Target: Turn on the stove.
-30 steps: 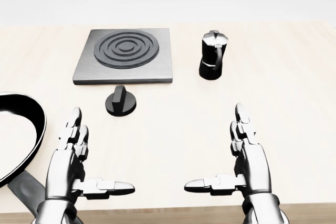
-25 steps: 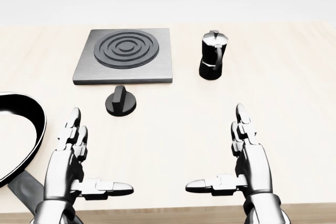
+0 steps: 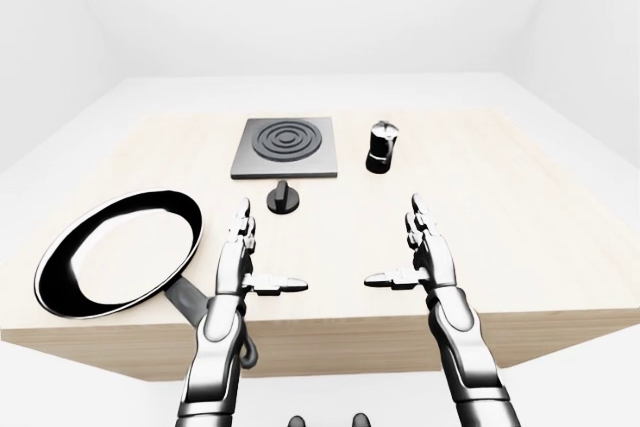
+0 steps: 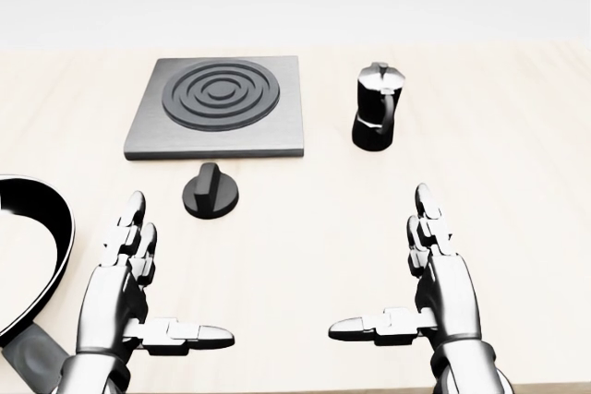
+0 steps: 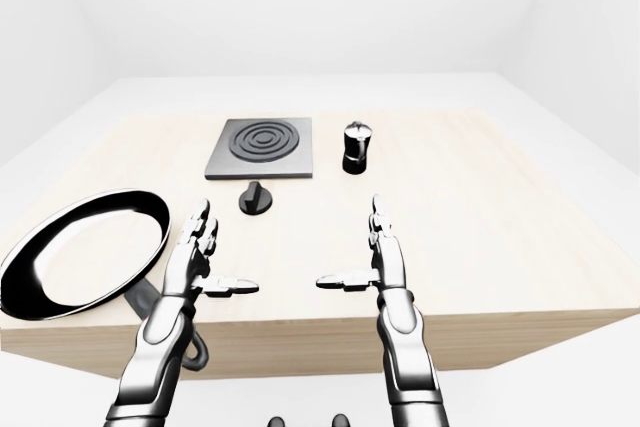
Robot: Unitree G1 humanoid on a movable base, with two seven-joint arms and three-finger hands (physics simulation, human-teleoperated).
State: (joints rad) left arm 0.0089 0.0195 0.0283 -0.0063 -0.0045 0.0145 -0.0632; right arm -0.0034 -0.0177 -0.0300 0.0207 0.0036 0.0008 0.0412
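A grey square stove plate (image 4: 218,106) with dark concentric rings lies on the light wooden table (image 4: 517,163) in the upper middle of the head view. Its round black knob (image 4: 211,194) sits on the table just below the plate. My left hand (image 4: 138,283) is open, fingers stretched, below and left of the knob and apart from it. My right hand (image 4: 420,279) is open too, at the lower right, far from the knob. Both hands hold nothing.
A black and silver moka pot (image 4: 376,106) stands right of the stove plate. A black frying pan (image 3: 118,251) with a pale inside lies at the table's left, its handle near my left arm. The table's near edge (image 3: 330,332) runs under my forearms.
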